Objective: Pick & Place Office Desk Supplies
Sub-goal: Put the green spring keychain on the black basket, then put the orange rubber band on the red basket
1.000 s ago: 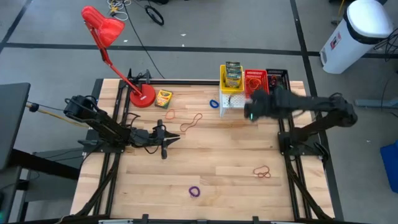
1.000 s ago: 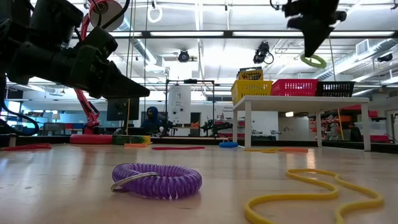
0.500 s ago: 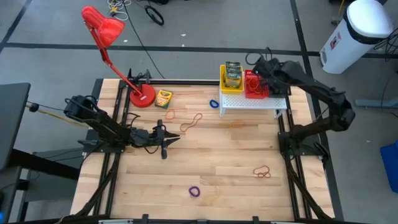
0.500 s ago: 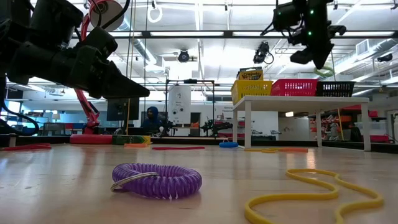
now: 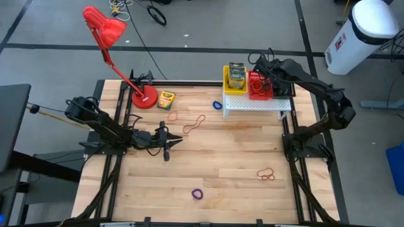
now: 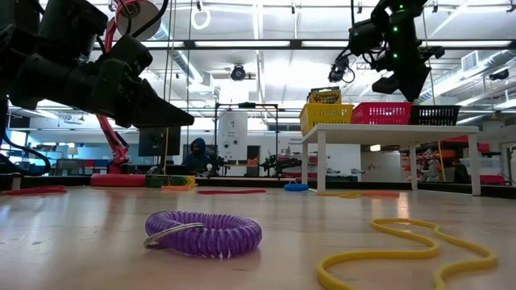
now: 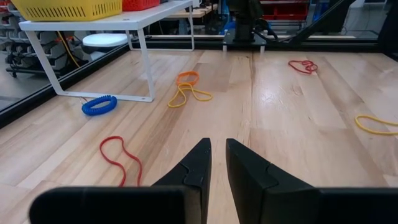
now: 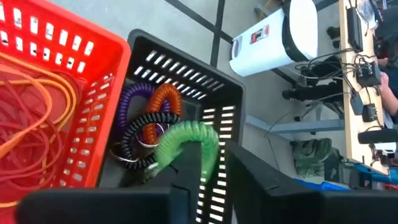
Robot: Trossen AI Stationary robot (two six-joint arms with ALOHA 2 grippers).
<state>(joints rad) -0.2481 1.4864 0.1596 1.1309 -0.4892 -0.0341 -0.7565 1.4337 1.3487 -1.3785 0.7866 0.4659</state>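
While the left tool [image 5: 167, 151] idles slightly open low over the table [image 5: 227, 157] at frame left, the right tool [image 8: 208, 165], releasing a green coil [image 8: 186, 144], hangs directly over the black basket [image 8: 230, 99] at upper right, coil draped downward into it.

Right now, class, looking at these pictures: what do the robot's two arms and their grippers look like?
Both arms are dark, jointed and slim, on black frames at the table's sides. The left gripper ends in two black tapering wedge fingers. The right gripper is black too, with small green lights glowing on its wrist and thin cables along the arm.
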